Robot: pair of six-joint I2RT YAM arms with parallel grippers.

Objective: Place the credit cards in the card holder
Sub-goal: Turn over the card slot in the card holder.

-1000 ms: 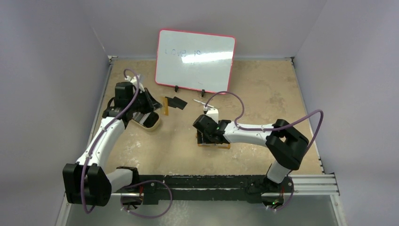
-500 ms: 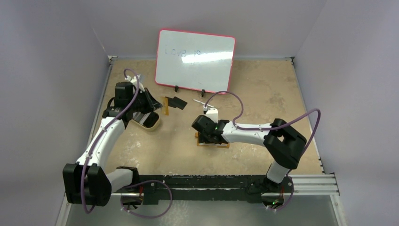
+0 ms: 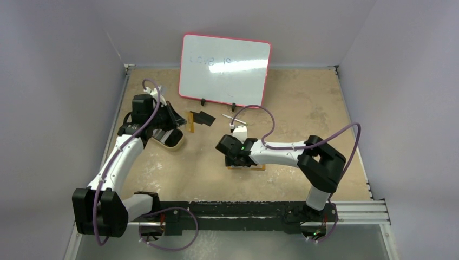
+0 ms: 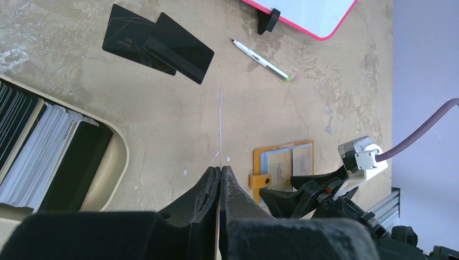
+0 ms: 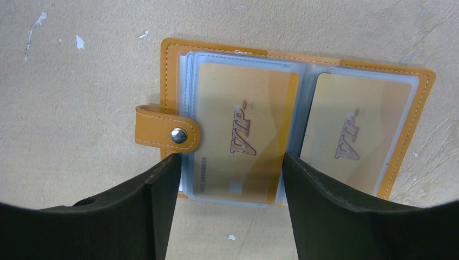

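The card holder (image 5: 292,103) lies open on the table, with a gold VIP card in each of two clear sleeves. My right gripper (image 5: 230,158) hovers open over its left page, fingers astride it; in the top view this gripper (image 3: 231,156) covers most of the holder (image 3: 255,167). My left gripper (image 4: 220,169) is shut on an orange-yellow card (image 3: 191,122), seen edge-on as a thin line (image 4: 220,124). Two black credit cards (image 4: 157,46) lie overlapping beyond it; they also show in the top view (image 3: 204,118). The holder (image 4: 282,162) shows in the left wrist view too.
An oval tan tin dish (image 4: 120,157) holding several stacked cards sits under my left arm, also in the top view (image 3: 172,140). A white pen (image 4: 260,58) lies near a pink-framed whiteboard (image 3: 224,69) standing at the back. Walls close both sides.
My right gripper's fingertips have stayed in place over the card holder. My left arm and its card have not moved.
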